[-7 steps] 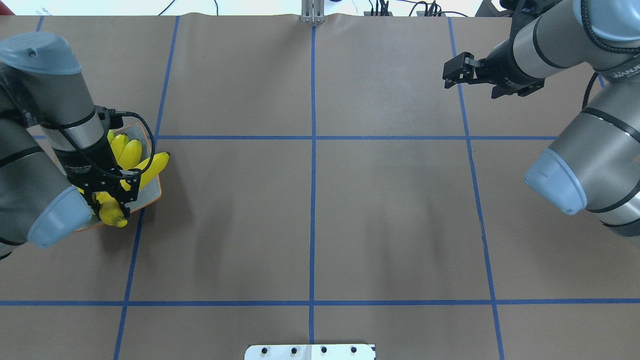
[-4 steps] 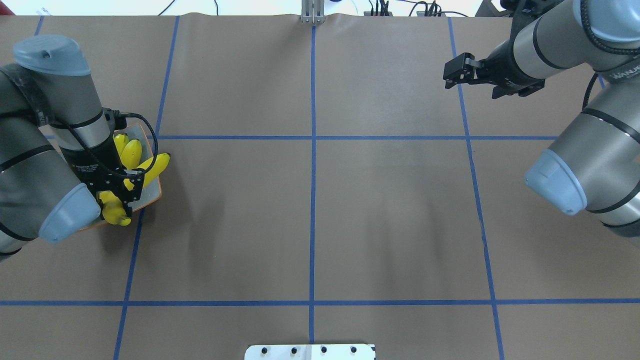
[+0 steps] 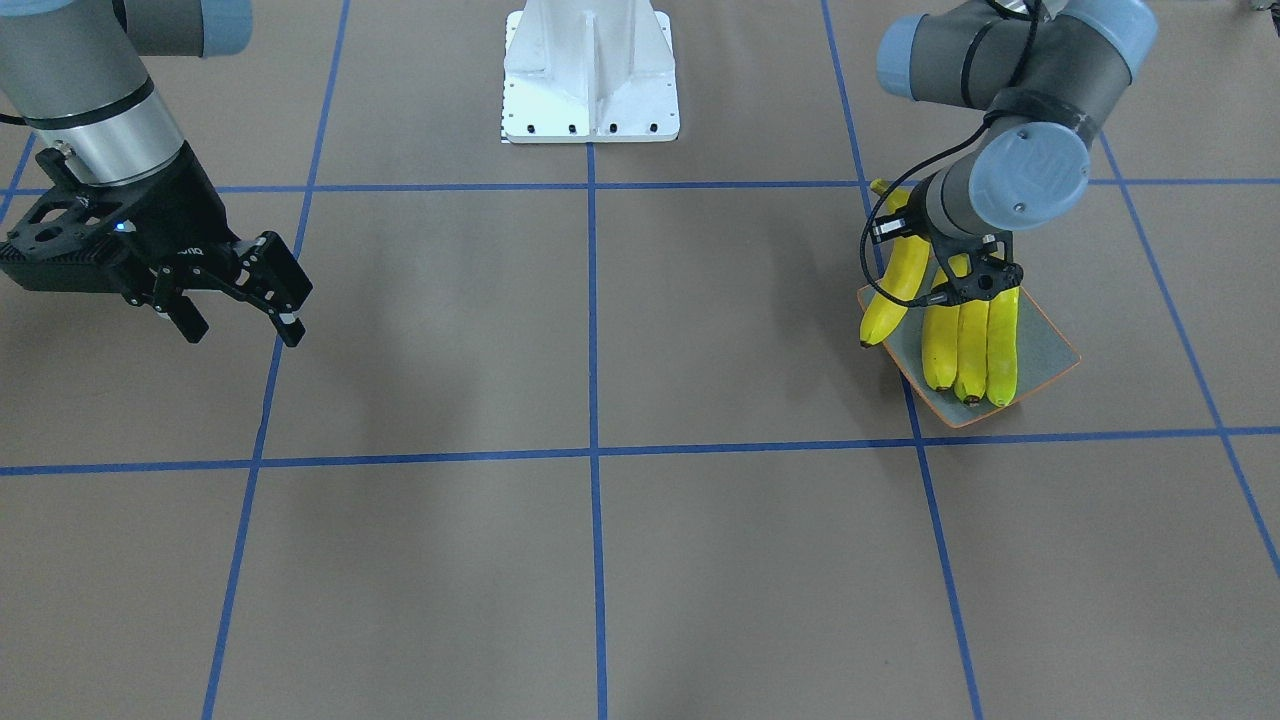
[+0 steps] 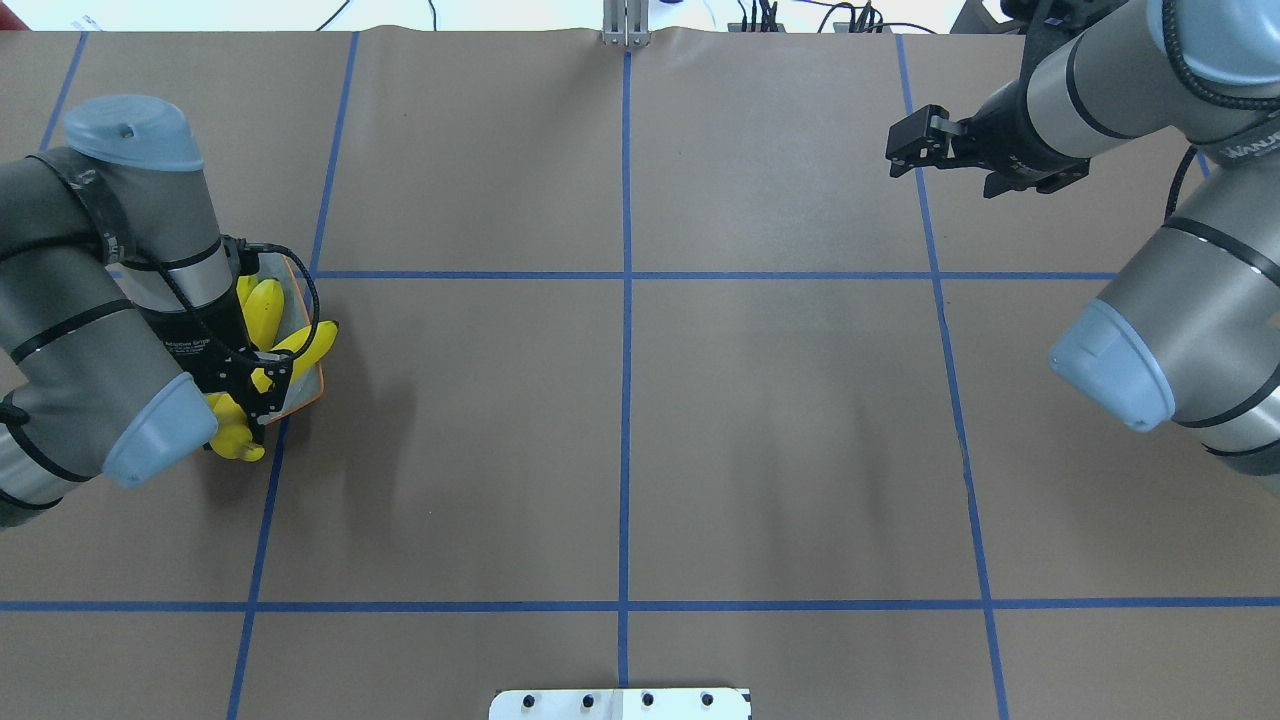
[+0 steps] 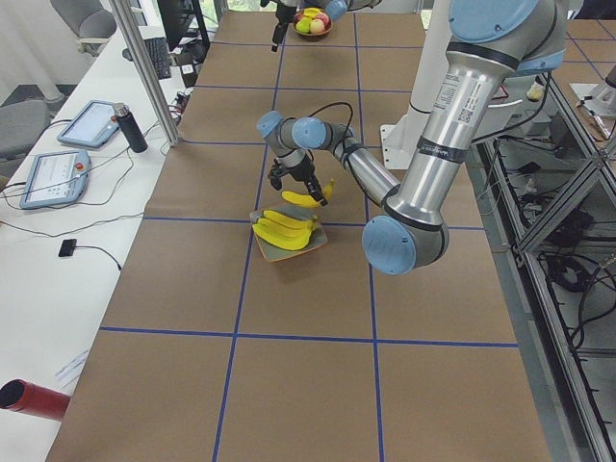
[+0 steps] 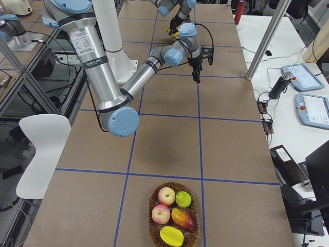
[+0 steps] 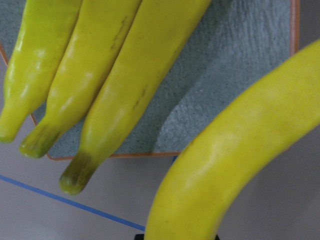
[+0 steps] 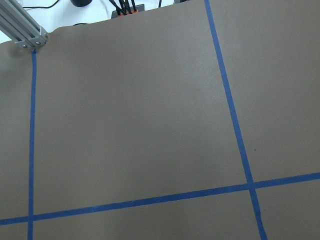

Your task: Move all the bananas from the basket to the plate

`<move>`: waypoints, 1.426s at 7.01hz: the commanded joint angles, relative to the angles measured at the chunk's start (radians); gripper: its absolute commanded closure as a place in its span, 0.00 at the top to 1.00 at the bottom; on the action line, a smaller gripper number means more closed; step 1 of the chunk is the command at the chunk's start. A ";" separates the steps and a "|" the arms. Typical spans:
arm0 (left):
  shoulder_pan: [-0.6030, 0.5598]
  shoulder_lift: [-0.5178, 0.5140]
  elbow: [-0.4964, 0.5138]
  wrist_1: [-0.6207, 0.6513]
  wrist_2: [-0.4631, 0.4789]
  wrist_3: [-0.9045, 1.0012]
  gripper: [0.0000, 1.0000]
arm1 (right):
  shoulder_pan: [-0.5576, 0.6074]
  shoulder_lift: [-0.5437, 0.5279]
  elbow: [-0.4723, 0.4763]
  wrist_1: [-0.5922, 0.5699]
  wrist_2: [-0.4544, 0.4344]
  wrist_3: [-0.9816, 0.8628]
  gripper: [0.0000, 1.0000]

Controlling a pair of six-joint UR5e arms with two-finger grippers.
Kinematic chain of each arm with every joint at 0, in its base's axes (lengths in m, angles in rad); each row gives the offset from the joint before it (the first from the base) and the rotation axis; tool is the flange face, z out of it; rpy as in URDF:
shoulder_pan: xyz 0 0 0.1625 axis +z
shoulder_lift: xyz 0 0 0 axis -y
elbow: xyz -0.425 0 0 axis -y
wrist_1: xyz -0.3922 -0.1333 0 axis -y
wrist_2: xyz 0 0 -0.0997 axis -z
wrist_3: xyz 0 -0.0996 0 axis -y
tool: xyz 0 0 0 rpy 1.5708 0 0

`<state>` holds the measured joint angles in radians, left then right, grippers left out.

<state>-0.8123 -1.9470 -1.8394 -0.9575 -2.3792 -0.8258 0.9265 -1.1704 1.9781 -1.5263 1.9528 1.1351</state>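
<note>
Three yellow bananas lie side by side on the grey-blue plate with its orange rim, at the table's left side. My left gripper hangs over the plate and is shut on a fourth banana, which is held slightly above the plate's edge and sticks out past it. In the left wrist view this held banana crosses the foreground over the plate, beside the three lying bananas. In the overhead view the left gripper hides much of the plate. My right gripper is open and empty, far off.
A woven basket at the table's right end holds apples, a mango and a starfruit, with no banana in it. The white robot base stands at the table's near edge. Blue tape lines cross the brown table.
My left arm has come down a little, lowering the held banana toward the plate. The right arm has not moved.
</note>
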 commanded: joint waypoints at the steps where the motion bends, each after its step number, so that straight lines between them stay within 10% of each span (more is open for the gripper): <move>1: -0.001 0.003 0.014 0.000 0.000 0.001 0.00 | 0.000 0.000 0.001 0.000 0.000 0.002 1.00; 10: -0.084 -0.004 0.035 -0.004 -0.066 -0.004 0.00 | -0.028 -0.005 0.004 0.000 -0.041 0.006 1.00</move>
<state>-0.8971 -1.9510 -1.8120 -0.9585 -2.4427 -0.8292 0.9064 -1.1745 1.9822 -1.5263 1.9200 1.1413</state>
